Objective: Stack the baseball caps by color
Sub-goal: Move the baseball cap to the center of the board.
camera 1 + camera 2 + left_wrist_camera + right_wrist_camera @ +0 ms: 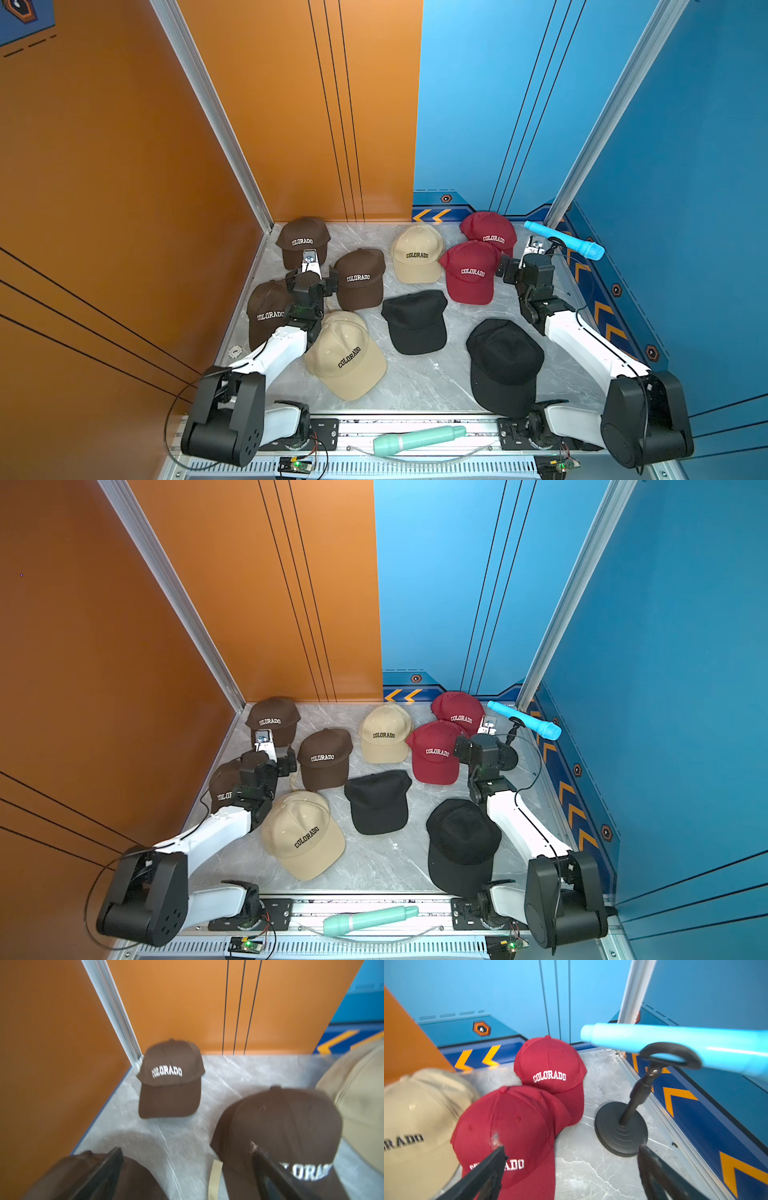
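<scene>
Both the left gripper [187,1157] and the right gripper [571,1153] gape wide, holding nothing.

The left gripper hangs among three brown caps [302,241] [359,278] [266,305] on the left of the table [415,386]. The right gripper hangs beside two red caps [488,230] [471,272], the nearer lying on the farther one's brim, next to a blue microphone [565,241] on a stand. Two beige caps [417,253] [345,357] and two black caps [415,322] [505,365] lie singly between.
</scene>
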Controlling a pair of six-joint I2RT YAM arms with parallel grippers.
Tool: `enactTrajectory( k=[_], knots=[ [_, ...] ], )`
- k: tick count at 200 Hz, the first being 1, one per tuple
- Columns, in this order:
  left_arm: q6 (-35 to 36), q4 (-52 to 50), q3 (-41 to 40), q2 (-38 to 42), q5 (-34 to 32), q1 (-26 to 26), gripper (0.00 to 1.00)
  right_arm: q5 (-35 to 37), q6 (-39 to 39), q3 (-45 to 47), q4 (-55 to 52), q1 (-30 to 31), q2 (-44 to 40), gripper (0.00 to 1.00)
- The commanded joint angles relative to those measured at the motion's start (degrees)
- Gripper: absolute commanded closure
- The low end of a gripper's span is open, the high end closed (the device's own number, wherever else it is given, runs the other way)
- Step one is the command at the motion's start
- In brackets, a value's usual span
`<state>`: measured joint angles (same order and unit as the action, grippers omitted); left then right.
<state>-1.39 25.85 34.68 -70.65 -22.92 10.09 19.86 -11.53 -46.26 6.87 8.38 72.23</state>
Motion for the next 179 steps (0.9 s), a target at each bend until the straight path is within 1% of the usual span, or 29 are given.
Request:
enactTrajectory(
  k=[1, 17, 23, 29, 38, 58, 65, 83, 102, 121, 139, 168, 179],
  knots=[
    [-4.54, -14.78, 5.00, 3.34, -5.34, 2.46, 0.02, 1.98, -7.97, -4.23, -15.52, 0.93, -0.45, 0.00],
    [-9.05, -20.54, 7.48, 5.58, -6.87, 5.66, 0.02, 0.25, -7.84, -6.87, -17.87, 1.41, 0.00, 0.00],
    [-11.47, -22.66, 8.19, 6.36, -7.06, 6.86, 0.02, 0.85, -8.04, -8.23, -19.22, 1.70, 0.71, 0.00],
    [-14.09, -24.73, 8.90, 7.25, -6.10, 7.81, 0.02, 1.51, -8.68, -10.32, -21.53, 1.96, 1.77, 0.00],
    [-16.10, -26.60, 9.60, 8.38, -5.00, 9.72, 0.02, 1.66, -9.80, -14.09, -26.31, 1.96, 4.06, 0.00],
    [-21.63, -33.26, 11.88, 10.29, -10.06, 14.86, 0.02, 1.97, -10.66, -20.47, -33.87, 3.39, 8.00, 0.00],
    [-23.86, -35.93, 12.83, 10.58, -11.29, 16.28, 0.02, 3.01, -10.49, -21.30, -34.48, 4.31, 8.48, 0.00],
    [-30.93, -46.72, 15.46, 11.14, -13.15, 18.93, 0.02, 3.59, -10.14, -22.84, -35.27, 6.21, 9.46, 0.00],
    [-38.61, -56.74, 17.16, 12.54, -15.48, 21.93, 0.02, 5.43, -10.79, -25.63, -36.75, 7.45, 12.31, 0.00],
    [-47.82, -65.99, 17.76, 14.64, -16.89, 24.64, 0.02, 5.65, -10.46, -26.26, -34.80, 8.51, 15.49, 0.00],
    [-58.19, -75.54, 18.62, 15.68, -16.93, 26.90, 0.02, 5.64, -10.36, -27.15, -34.03, 10.11, 18.86, 0.00],
    [-70.03, -85.57, 19.70, 14.75, -17.00, 31.86, 0.02, 4.61, -10.71, -30.51, -35.99, 11.69, 23.13, 0.01],
    [-72.54, -88.31, 20.58, 13.41, -17.16, 32.87, 0.02, 4.16, -10.21, -31.01, -35.99, 12.22, 23.35, 0.01]
  ],
)
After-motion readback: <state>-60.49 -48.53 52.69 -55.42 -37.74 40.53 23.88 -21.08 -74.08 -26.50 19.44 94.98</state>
